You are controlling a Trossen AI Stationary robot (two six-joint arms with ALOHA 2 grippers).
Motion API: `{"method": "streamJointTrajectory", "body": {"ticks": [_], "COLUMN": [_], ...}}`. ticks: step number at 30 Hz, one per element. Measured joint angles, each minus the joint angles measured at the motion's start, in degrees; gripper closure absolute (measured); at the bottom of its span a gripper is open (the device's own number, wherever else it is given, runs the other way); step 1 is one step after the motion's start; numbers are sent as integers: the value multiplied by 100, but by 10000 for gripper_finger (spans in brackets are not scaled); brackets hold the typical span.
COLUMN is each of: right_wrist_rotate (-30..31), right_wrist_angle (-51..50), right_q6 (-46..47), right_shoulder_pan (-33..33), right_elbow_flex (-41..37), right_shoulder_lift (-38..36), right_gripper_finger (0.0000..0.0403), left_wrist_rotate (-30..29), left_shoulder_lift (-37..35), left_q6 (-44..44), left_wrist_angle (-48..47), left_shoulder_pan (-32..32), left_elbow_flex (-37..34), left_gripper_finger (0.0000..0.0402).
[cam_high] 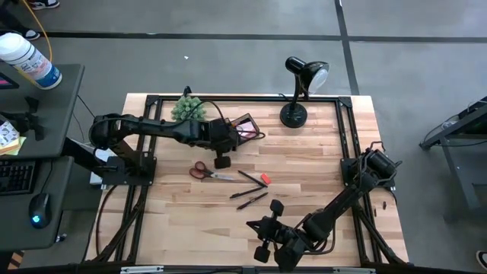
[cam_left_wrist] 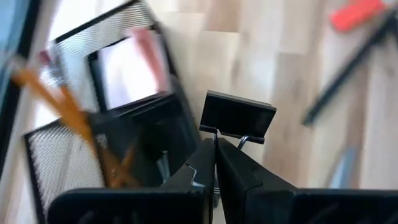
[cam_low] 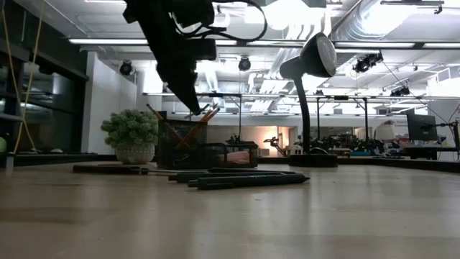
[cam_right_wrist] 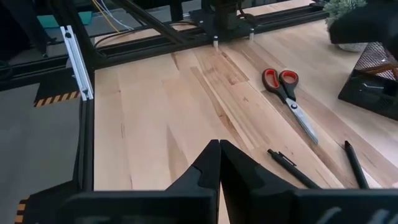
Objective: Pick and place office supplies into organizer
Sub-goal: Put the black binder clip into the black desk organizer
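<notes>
The binder clip [cam_left_wrist: 237,116], pinched by its wire handles between the closed fingertips of the left gripper [cam_left_wrist: 216,163] just beside the organizer [cam_left_wrist: 134,140] (right gripper [cam_right_wrist: 219,158] shut, empty), could swing, landing outside.

Counts on the table, from above

One pair of red-handled scissors [cam_high: 205,173], three black pens [cam_high: 251,177], one red eraser [cam_high: 265,180], one binder clip [cam_left_wrist: 237,116], one black mesh organizer [cam_high: 245,128], one desk lamp [cam_high: 303,85], one green plant [cam_high: 188,109]. Two arms, two grippers.
</notes>
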Motion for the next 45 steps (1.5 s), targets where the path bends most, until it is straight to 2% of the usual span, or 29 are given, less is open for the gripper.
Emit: {"method": "streamJointTrajectory", "body": {"ticks": [6,19,28,45], "right_wrist_rotate": [12,82,127,134], "right_wrist_angle": [0,52,173,237], "right_q6": [-94,-197,-197,-195], "right_shoulder_pan": [1,1,1,1], "right_elbow_flex": [0,0,1,0], "right_shoulder_lift": [0,0,0,0], "right_gripper_finger": [399,401,401,401], "left_wrist_rotate": [-575,-589,-1203,-1468], "left_shoulder_lift": [0,759,857,857], "left_q6": [-606,-1592,-1829,-1985], "left_wrist_angle": [109,-104,-337,-197], "left_shoulder_pan": [0,0,0,4], "left_elbow_flex": [0,-11,-13,-13], "left_gripper_finger": [402,401,401,401]}}
